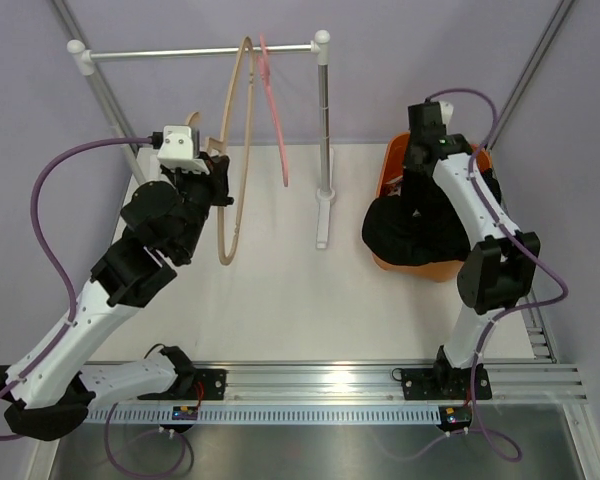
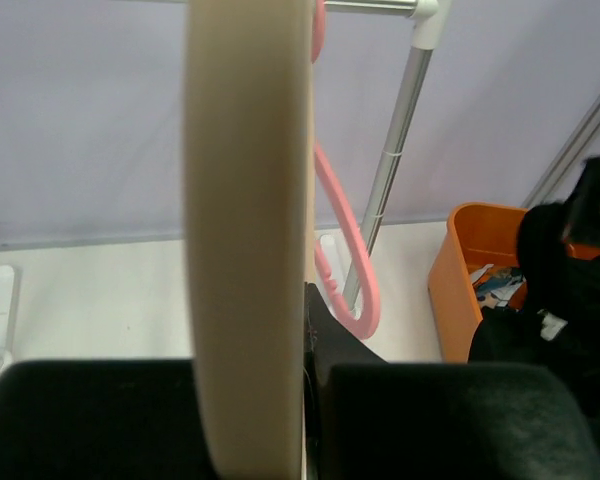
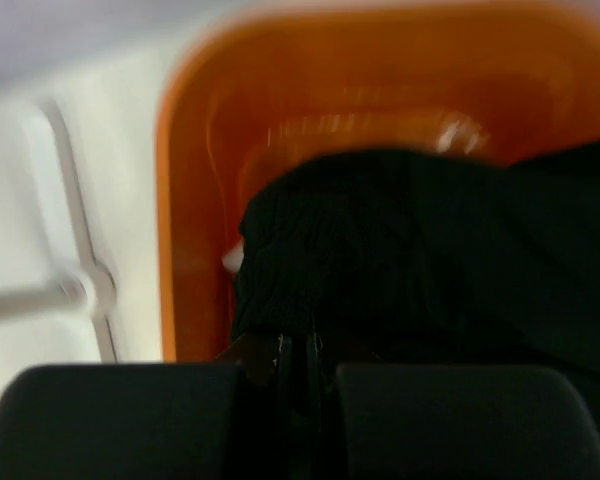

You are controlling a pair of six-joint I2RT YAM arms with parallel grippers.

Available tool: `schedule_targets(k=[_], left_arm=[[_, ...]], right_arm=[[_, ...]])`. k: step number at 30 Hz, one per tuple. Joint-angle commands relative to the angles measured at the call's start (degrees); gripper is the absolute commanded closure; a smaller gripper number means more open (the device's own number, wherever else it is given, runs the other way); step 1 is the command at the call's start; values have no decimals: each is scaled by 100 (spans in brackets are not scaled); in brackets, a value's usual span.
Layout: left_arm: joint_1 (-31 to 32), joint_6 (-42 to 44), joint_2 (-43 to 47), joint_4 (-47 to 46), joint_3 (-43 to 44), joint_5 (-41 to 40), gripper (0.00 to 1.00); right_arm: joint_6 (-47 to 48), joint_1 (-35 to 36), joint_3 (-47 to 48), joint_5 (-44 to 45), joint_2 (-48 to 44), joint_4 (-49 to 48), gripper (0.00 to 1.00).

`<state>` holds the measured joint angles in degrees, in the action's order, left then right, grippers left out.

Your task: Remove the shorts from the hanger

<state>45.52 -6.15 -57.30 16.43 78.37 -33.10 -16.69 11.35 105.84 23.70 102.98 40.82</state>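
- Gripping the beige hanger [image 2: 248, 200] near its hook, the left gripper [image 1: 218, 178] has its jaws closed tight on the rim, at about 10 o'clock on the table [image 1: 280, 300].
- The beige hanger carries no garment. One end is up at the rack bar [image 1: 180, 52] at 12 o'clock, with a pink hanger [image 2: 372, 295], also bare, just beside it on the 3 o'clock side.
- The right gripper [image 3: 300, 365] is pinched shut on a fold of the black shorts [image 1: 405, 230], over the orange bin [image 1: 388, 170] at 3 o'clock.
- The black shorts are off both hangers. They lie partly inside the bin and spill over its rim toward 6 and 9 o'clock.
- The patterned shorts [image 2: 498, 285] show only as a scrap of blue, white and black print inside the bin.
- A small white tag [image 2: 552, 325] sits on the black shorts, with any print too small to read.
- The right wrist view is blurred.
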Motion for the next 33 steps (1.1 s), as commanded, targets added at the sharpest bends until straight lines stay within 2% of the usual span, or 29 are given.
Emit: schedule_targets(k=[1, 2, 8, 17, 21, 24, 27, 28, 32, 33], left_arm=[[-87, -386, 184, 141, -6, -442, 100], [-148, -448, 158, 368, 20, -460, 100], [-490, -835, -18, 932, 73, -294, 100], [-1184, -975, -281, 1590, 582, 462, 100], [-1642, -1028, -484, 1943, 872, 1233, 100], [-1976, -1019, -668, 2110, 1022, 1647, 100], [-2415, -958, -905, 2145, 1267, 2269, 100], [-2651, -906, -1202, 2293, 1582, 2699, 100], [-2995, -739, -1854, 2208, 2172, 3204, 100], [-3031, -695, -1942, 2120, 2244, 3274, 100]], right_arm=[[-589, -2, -562, -1262, -234, 42, 100], [-668, -2, -1069, -1367, -339, -195, 100], [-1055, -2, -2347, -1868, -271, -811, 98], [-1662, -10, -2559, -2888, 890, -1172, 98], [-1916, -11, -2718, -2766, 838, -1400, 97], [-1979, -10, -2780, -2836, 785, -1542, 90], [-1961, -19, -2745, -2977, 794, -1594, 74], [-1944, -11, -2779, -3003, 750, -1647, 64], [-1847, -19, -3094, -2899, 313, -1988, 48], [-1795, -19, -3183, -2828, 189, -2051, 40]])
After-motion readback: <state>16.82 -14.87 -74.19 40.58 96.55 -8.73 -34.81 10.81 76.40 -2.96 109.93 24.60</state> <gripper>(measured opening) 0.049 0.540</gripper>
